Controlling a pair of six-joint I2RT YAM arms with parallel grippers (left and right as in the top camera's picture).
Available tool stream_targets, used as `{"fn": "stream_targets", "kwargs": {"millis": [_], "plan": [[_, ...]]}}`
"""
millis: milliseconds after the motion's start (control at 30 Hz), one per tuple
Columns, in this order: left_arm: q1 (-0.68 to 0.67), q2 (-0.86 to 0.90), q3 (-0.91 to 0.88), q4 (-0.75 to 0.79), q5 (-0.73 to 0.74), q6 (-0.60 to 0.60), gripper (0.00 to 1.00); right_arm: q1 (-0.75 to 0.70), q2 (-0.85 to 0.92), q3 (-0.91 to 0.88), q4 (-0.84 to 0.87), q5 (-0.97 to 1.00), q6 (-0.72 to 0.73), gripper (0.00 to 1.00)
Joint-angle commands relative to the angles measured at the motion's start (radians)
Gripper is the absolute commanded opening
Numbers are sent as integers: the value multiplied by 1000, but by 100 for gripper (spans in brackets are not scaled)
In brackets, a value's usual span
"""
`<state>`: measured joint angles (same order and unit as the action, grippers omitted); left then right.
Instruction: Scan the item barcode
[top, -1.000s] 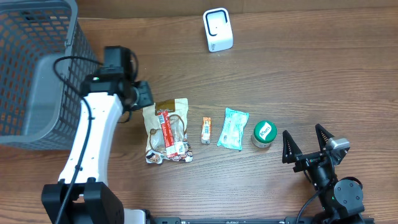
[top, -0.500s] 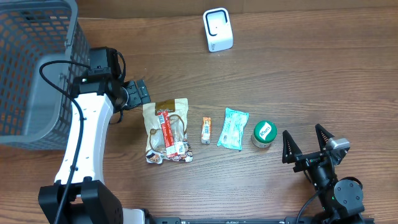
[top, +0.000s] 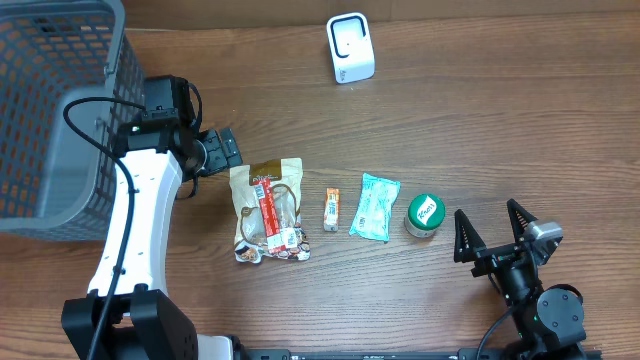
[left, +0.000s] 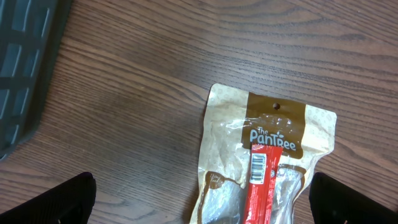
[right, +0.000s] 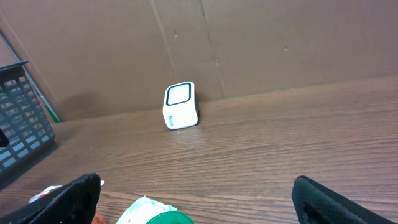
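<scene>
While left hand and right hand gape empty, a crinkly rectangular pouch lies on grained wood.

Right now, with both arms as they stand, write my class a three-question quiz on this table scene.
1. True or false: the left gripper is shut on the beige snack pouch with the red strip.
2. The green-lidded round jar lies: A in the row's middle; B at the end nearest the right gripper; C at the end nearest the left gripper.
3. How many packaged items lie in the row on the wooden table?
Key: 1 false, it is open; 2 B; 3 four.
</scene>
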<state>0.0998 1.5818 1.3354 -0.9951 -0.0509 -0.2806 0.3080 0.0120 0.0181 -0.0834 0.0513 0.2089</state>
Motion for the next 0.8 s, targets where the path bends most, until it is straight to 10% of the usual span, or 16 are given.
{"fn": "stream_targets", "kwargs": {"millis": [0, 767], "plan": [[-2, -3, 14, 5, -8, 8, 100, -3, -5, -10, 4, -2, -5, 100], [-2, -3, 14, 5, -8, 8, 100, -3, -3, 162, -151, 48, 79, 100]]}}
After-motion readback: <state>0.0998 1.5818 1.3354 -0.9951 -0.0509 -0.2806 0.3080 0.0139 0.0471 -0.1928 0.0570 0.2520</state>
